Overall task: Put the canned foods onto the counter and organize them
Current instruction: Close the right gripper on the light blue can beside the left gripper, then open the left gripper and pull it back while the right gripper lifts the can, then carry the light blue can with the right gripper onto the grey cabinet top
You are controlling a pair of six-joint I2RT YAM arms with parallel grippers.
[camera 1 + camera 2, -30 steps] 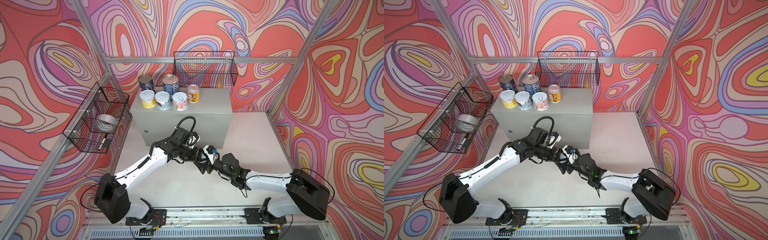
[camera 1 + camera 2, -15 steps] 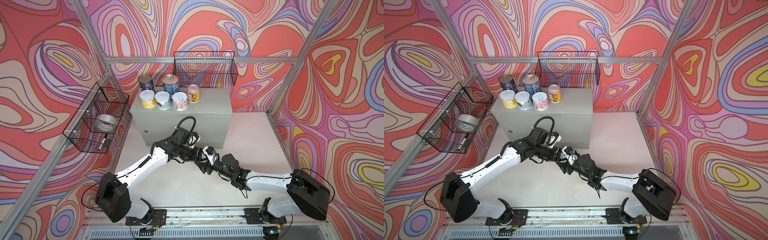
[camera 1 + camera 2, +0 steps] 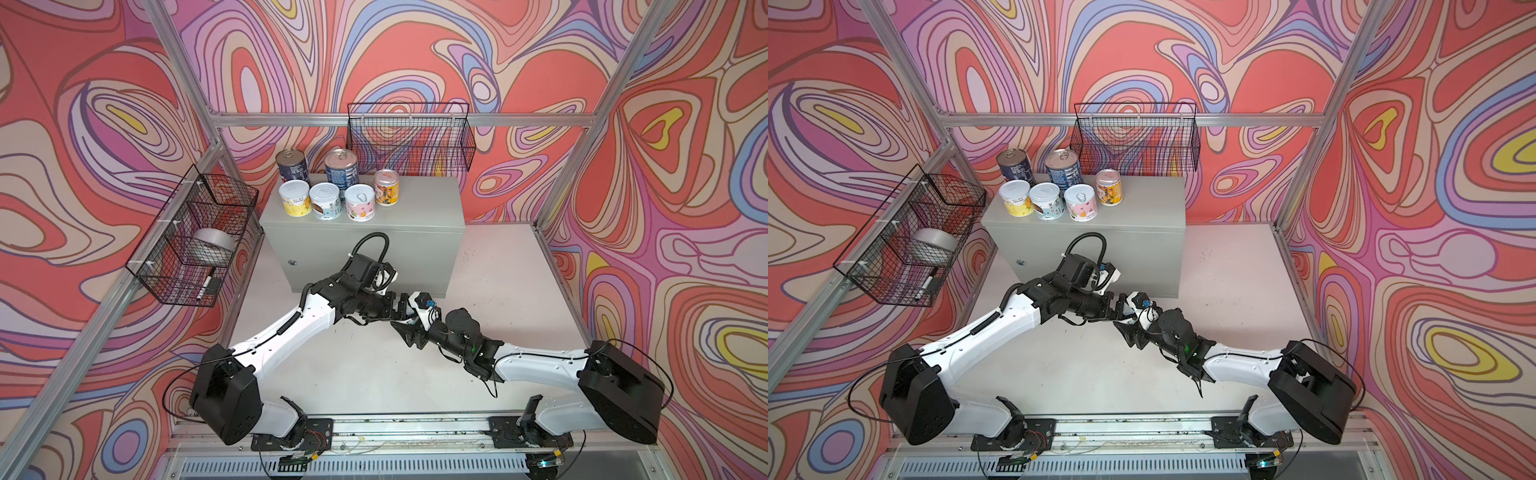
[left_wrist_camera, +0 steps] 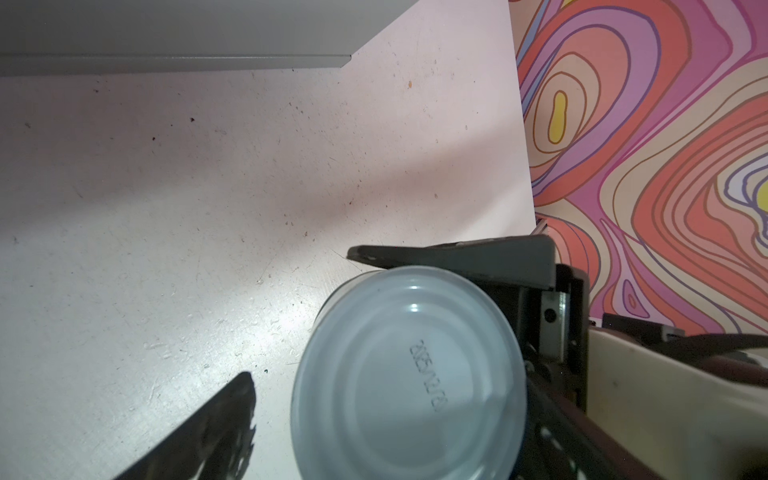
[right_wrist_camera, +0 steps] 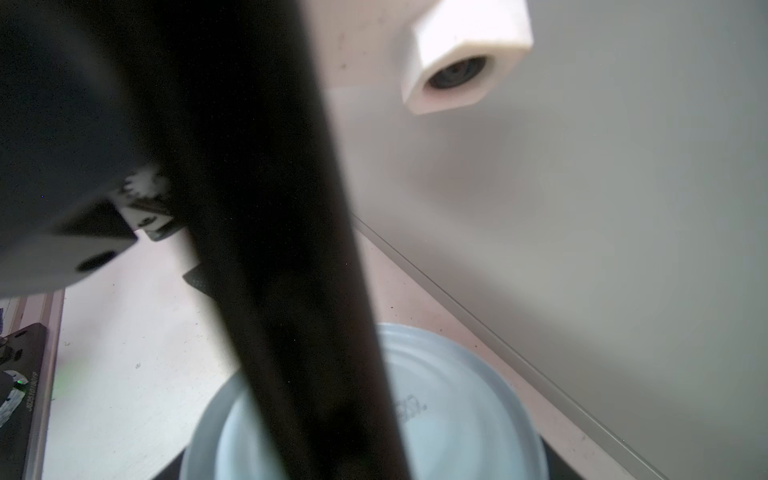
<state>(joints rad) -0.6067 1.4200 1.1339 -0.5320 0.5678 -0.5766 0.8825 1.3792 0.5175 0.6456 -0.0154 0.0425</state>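
Several canned foods (image 3: 325,201) stand at the left end of the grey counter (image 3: 415,199), two tall dark-blue ones behind shorter pale ones. Low over the table in front of the counter, both grippers meet. One more can shows its silver end (image 4: 409,374) in the left wrist view and again (image 5: 457,407) in the right wrist view. My right gripper (image 3: 406,329) is shut on this can, a grey finger (image 4: 457,259) pressed against its side. My left gripper (image 3: 400,311) is open, its dark finger (image 4: 216,424) standing clear of the can. In both top views the can is hidden by the grippers.
A black wire basket (image 3: 166,266) on the left wall holds a grey tape roll (image 3: 212,245) and a marker. Another wire basket (image 3: 409,137) hangs on the back wall above the counter. The counter's front (image 5: 582,208) stands close behind the grippers.
The left gripper has opened and let go of the can, while the right gripper has closed on it. Both arms have stayed almost where they were.
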